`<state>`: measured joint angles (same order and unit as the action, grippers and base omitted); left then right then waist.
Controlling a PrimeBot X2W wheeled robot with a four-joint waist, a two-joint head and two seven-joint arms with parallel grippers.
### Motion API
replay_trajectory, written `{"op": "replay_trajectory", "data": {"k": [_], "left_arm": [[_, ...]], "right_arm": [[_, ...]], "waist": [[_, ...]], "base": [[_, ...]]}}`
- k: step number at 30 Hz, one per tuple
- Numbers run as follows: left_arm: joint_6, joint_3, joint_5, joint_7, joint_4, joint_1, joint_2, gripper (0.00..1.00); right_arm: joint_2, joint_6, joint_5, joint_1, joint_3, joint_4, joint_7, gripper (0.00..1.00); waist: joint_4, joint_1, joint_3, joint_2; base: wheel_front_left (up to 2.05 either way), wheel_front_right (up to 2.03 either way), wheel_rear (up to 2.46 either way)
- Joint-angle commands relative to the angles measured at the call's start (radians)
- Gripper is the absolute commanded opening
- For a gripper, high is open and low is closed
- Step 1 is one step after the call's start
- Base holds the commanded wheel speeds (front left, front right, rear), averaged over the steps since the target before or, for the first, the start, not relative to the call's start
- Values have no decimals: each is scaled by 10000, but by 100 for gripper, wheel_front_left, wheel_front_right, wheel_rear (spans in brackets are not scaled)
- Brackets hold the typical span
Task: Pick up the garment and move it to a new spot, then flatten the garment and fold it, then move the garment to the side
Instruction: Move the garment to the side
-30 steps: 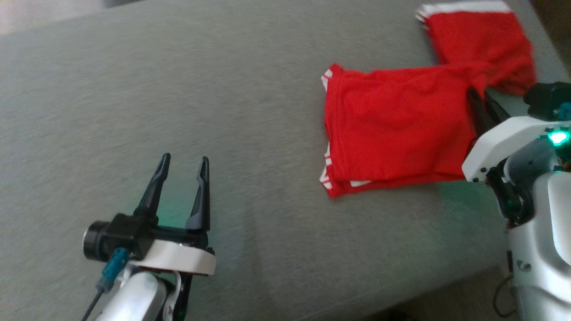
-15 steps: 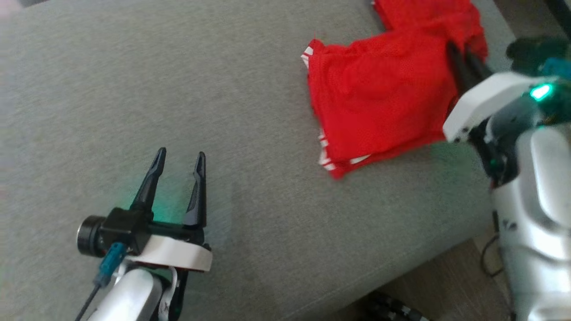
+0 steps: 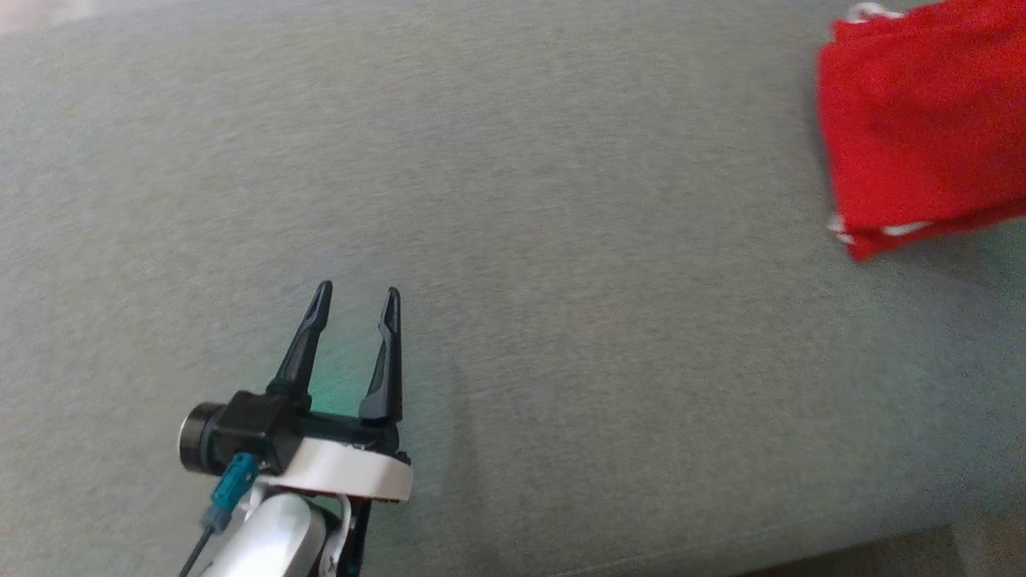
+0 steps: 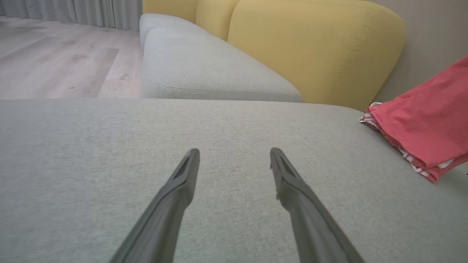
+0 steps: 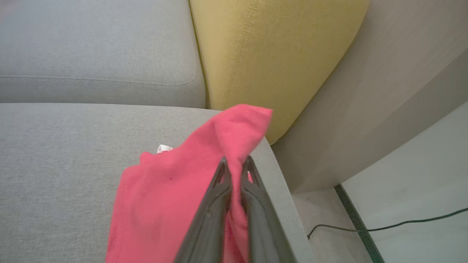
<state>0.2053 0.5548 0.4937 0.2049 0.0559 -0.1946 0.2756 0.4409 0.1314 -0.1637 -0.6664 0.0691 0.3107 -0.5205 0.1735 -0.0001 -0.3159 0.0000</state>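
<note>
We see a soft red cloth garment on the matt grey woven sofa seat; the yellow cushion looks finely textured.

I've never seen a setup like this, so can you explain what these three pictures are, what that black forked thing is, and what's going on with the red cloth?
These come from a two-armed robot working at a sofa. One camera sits on its head and looks down; the other two sit on its wrists and look along each gripper's fingers.

The black fork is the left gripper: two long dark fingers, spread open and holding nothing, above the grey seat cushion.

The right gripper is pinched shut on the red garment, which has white trim. It grips a fold near the cushion's edge, by the yellow back cushion. The rest of the garment lies folded on the seat, at the far right of the head view.

A dark cable lies on the floor beside the sofa.
</note>
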Motion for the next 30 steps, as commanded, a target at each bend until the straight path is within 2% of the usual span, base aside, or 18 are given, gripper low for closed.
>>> {"op": "replay_trajectory", "data": {"k": [1,7,8,9,10,11,18,21,30], "left_arm": [[-22,-240,23,119,-218,-16,46,100],[-42,-151,-48,139,-216,-124,38,100],[-33,-148,-63,129,-225,-146,55,100],[-31,-138,-78,118,-243,-169,68,100],[-28,-134,-86,111,-258,-191,79,100],[-29,-124,-95,105,-277,-213,87,100],[24,-108,-100,94,-292,-251,104,100],[58,-144,-74,70,-272,-276,152,100],[184,-508,151,191,-177,-233,253,100]], "right_arm": [[475,-7,102,-242,250,-413,-150,0],[1106,-7,646,-395,1361,266,-278,0],[1071,-7,796,-427,1560,415,-235,4],[1029,-7,983,-458,1777,541,-140,28],[955,-7,1189,-486,1958,621,56,77],[879,-7,1388,-500,2146,719,239,100],[92,-7,1892,-578,2475,1084,1087,100],[-303,-7,1873,-669,2024,1003,1429,100],[-898,-7,1476,-608,699,169,2522,100]], "waist": [[-672,1,9,0],[-1345,1,-348,0],[-1395,1,-402,0],[-1446,1,-471,0],[-1477,1,-519,0],[-1510,1,-576,0],[-1467,1,-689,0],[-1305,1,-613,0],[-1149,1,259,0]], "base": [[0,0,0],[0,0,0],[0,0,0],[0,0,0],[0,0,0],[0,0,0],[0,0,0],[0,0,0],[0,0,0]]}}
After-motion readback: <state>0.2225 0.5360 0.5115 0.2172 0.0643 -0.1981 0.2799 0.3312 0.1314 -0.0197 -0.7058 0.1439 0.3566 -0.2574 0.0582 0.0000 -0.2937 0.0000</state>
